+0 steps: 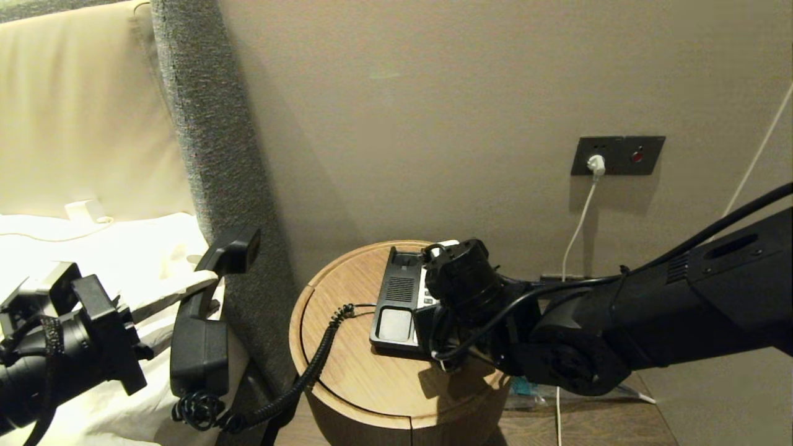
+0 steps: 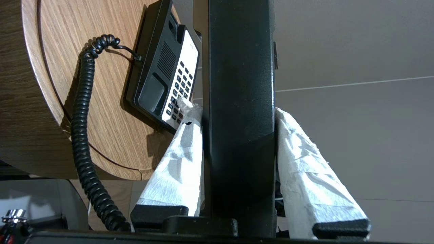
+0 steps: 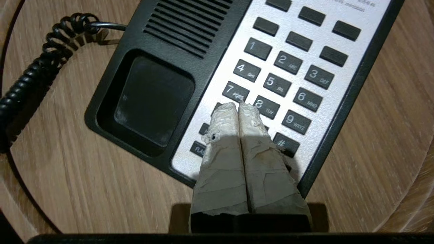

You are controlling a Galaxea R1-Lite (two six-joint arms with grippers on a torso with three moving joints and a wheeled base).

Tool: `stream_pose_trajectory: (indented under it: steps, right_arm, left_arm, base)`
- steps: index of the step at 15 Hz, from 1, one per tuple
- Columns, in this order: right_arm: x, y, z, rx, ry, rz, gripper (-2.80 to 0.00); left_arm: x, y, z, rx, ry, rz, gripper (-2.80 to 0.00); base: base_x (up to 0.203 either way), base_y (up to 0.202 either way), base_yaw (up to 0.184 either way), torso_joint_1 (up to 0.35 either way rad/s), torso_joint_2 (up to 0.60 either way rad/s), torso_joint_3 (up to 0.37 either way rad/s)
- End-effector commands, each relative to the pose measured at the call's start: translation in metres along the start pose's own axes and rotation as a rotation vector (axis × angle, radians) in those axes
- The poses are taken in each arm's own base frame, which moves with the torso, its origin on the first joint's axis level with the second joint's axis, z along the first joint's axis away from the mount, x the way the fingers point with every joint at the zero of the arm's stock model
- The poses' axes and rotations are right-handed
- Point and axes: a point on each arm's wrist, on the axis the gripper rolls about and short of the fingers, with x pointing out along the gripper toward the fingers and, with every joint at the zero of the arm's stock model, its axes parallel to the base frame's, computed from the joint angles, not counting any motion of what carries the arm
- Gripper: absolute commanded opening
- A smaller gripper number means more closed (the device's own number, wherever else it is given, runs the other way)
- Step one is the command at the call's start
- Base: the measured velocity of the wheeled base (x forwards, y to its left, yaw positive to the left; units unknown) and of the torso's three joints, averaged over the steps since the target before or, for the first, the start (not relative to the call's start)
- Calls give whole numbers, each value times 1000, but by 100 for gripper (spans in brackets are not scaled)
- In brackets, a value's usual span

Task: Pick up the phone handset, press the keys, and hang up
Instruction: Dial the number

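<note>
Tape-wrapped fingers of the right tool point(image 3: 238, 108) fill the lower centre of the right wrist view, pressed together with nothing between them, their joined tip over the keys point(image 3: 281, 81) just beside the 7 and 8. Those keys are small dark grey rectangles with pale numerals, set in a smooth cream faceplate on the flat black phone base point(image 1: 396, 297), which has a slatted speaker grille and a shallow empty cradle. They look stiff and short in travel; a light, square push from the narrow tip should do, though the tip is wide enough to catch a neighbouring key.

At the lower left of the head view the left tool point(image 2: 239, 152) clamps the phone handset point(image 1: 201, 334) across its straight middle, one white padded finger on each flat side, lifted off the base beside the bed. Hard glossy plastic, light and rigid, it could slip, so the mid-shaft grip seems the sound one. Its springy coiled cord point(image 1: 310, 365) trails to the round wooden desk point(image 1: 347, 396), whose grain is fine and matt, and may tug as the handset returns.
</note>
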Motion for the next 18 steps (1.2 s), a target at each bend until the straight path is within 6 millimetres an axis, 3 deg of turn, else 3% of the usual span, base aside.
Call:
stream_pose_trajectory:
  steps: [1,18]
  right_arm:
    - [-1,1,0,0,-2,1,-280]
    - [11,1,-5,-6,13,-8,-280]
  left_arm:
    - [0,-1,0,-3,1,-7,-280]
    - [0,0,0,-5,2,-4,-280]
  base:
    - [0,0,0,0,0,0]
    - [0,0,0,0,0,0]
